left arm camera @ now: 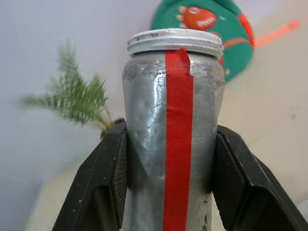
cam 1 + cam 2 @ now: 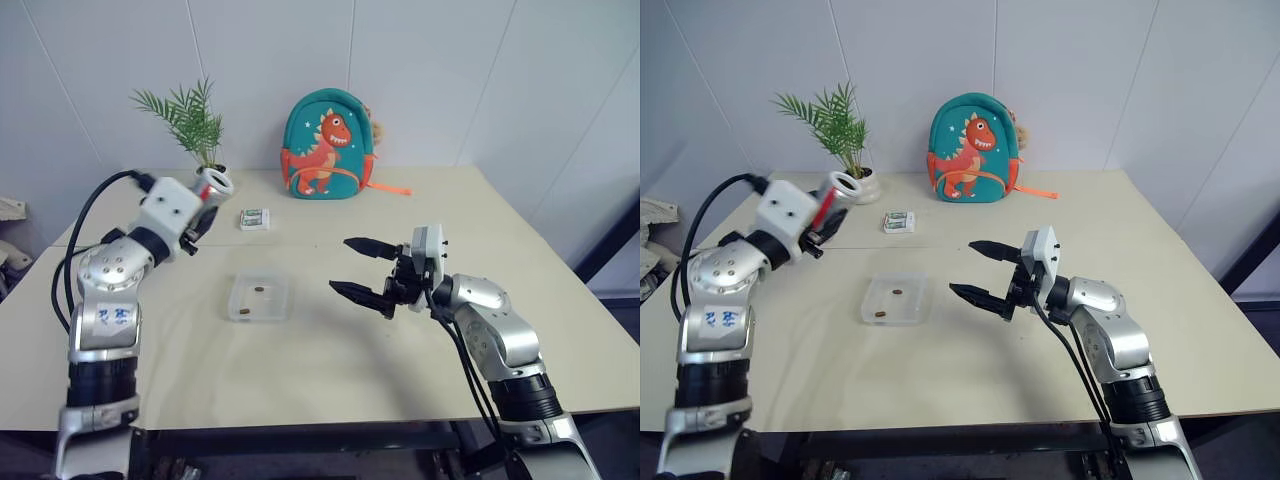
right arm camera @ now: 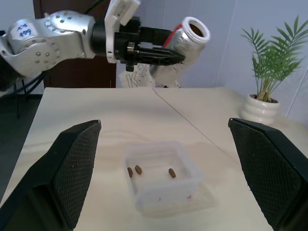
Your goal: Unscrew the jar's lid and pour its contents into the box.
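Against white wall, beige table (image 2: 400, 350), backpack (image 2: 327, 145)

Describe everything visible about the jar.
The jar is a small, dented cylinder of shiny silvery metal with a red strip running along its side and a pale threaded rim. Its lid is off, showing a dark open mouth. The left gripper clamps its body between two black fingers, holding it tilted in the air above the table, beside the clear box.

left end effector (image 3: 163, 54) clamped, right end effector (image 2: 362, 268) (raised) agape
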